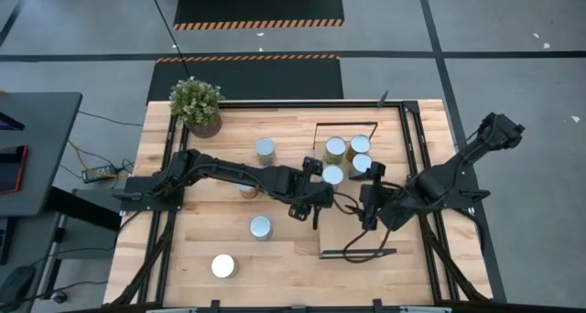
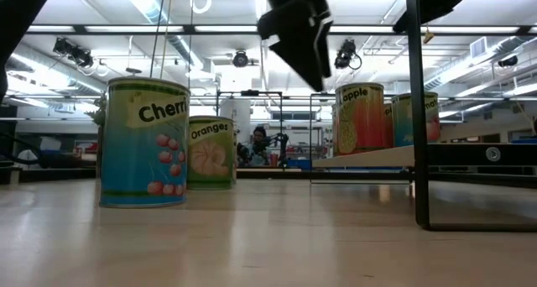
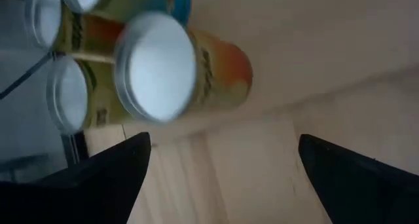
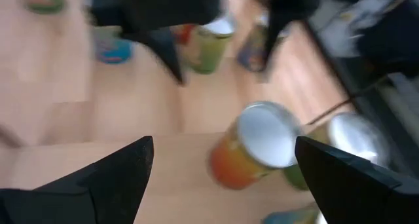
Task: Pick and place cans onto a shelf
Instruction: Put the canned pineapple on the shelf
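Four cans stand on the shelf (image 1: 385, 130) toward its far end; the nearest of them (image 1: 332, 175) has an orange side (image 3: 157, 67) (image 4: 258, 145). Other cans stand on the tabletop: one (image 1: 265, 149) toward the far side, one (image 1: 248, 189) half hidden under the left arm, one (image 1: 261, 227) nearer, and a white-topped one (image 1: 223, 266) near the front. My left gripper (image 1: 309, 212) (image 3: 222, 175) hangs open above the table just left of the shelf, facing the shelf cans. My right gripper (image 1: 366, 208) (image 4: 222, 175) is open over the shelf, facing the same can from the other side.
A potted plant (image 1: 196, 105) stands at the table's far left corner. The shelf's black frame post (image 2: 415, 111) rises close to the low camera. In the low view a cherry can (image 2: 143, 143) and an orange can (image 2: 210, 153) stand on the table.
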